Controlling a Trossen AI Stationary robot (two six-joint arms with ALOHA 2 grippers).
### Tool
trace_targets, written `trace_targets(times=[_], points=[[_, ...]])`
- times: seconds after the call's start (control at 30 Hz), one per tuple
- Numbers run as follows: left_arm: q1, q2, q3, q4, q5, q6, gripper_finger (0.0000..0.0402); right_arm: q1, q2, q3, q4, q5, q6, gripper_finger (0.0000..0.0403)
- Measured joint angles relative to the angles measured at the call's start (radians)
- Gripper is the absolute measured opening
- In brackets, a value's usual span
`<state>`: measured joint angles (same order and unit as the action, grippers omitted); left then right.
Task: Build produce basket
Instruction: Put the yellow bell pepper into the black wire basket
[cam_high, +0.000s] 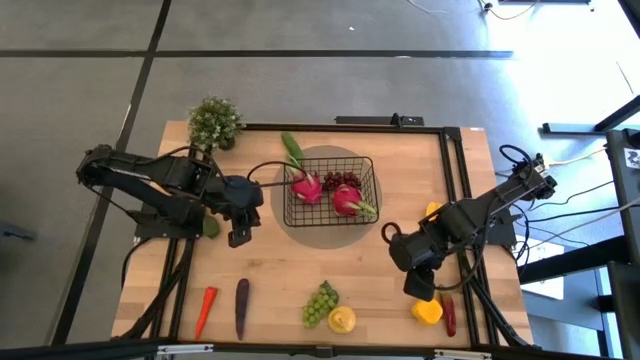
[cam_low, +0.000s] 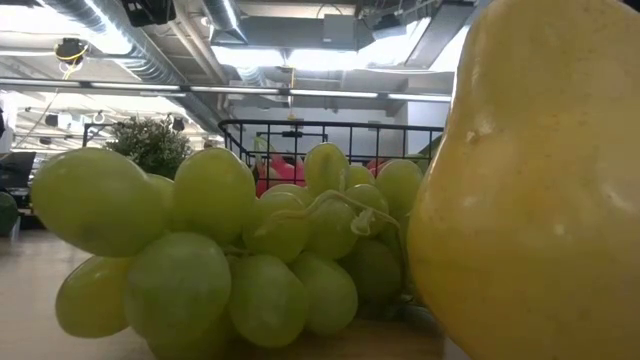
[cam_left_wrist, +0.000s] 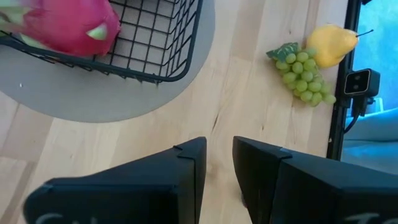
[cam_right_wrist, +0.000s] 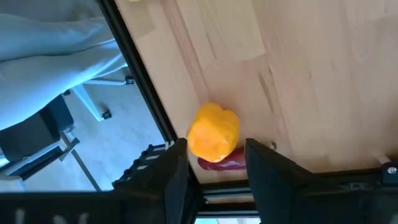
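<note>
The basket (cam_high: 331, 190) sits mid-table on a grey mat and already holds two dragon fruits and some purple grapes. The right gripper (cam_right_wrist: 214, 163) hangs over the yellow pepper (cam_right_wrist: 213, 131) near the table's edge, fingers apart with the pepper between them, probably to grab it next. A red chili (cam_right_wrist: 222, 163) lies beside the pepper, in plain view from above. The left gripper (cam_left_wrist: 219, 177) waits beside the basket, fingers a little apart, holding nothing. Green grapes (cam_low: 230, 250) block most of the low view.
</note>
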<state>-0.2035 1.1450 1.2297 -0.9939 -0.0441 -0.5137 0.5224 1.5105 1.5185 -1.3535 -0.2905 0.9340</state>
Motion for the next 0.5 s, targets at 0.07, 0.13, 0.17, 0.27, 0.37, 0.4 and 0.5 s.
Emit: trace_targets(times=[0.07,0.13,0.17,0.27,0.37,0.4,0.5], points=[[0.0,0.0,0.0,0.0,0.0,0.0,0.0069,0.0,0.0,0.0,-0.002,0.0,0.0,0.0149],[0.0,0.0,0.0,0.0,0.0,0.0,0.0069,0.0,0.0,0.0,-0.002,0.0,0.0,0.0149],[0.0,0.0,0.0,0.0,0.0,0.0,0.0069,0.002,0.0,0.0,-0.003,0.0,0.001,0.0149],[0.0,0.0,0.0,0.0,0.0,0.0,0.0069,0.019,0.0,0.0,-0.008,0.0,0.003,0.0149],[0.0,0.0,0.0,0.0,0.0,0.0,0.0069,0.047,0.0,0.0,-0.013,-0.002,0.006,0.0149],[0.0,0.0,0.0,0.0,0.0,0.0,0.0069,0.059,0.0,0.0,-0.014,-0.007,0.014,0.0149],[0.0,0.0,0.0,0.0,0.0,0.0,0.0069,0.109,0.0,0.0,-0.014,-0.016,0.08,0.0149]])
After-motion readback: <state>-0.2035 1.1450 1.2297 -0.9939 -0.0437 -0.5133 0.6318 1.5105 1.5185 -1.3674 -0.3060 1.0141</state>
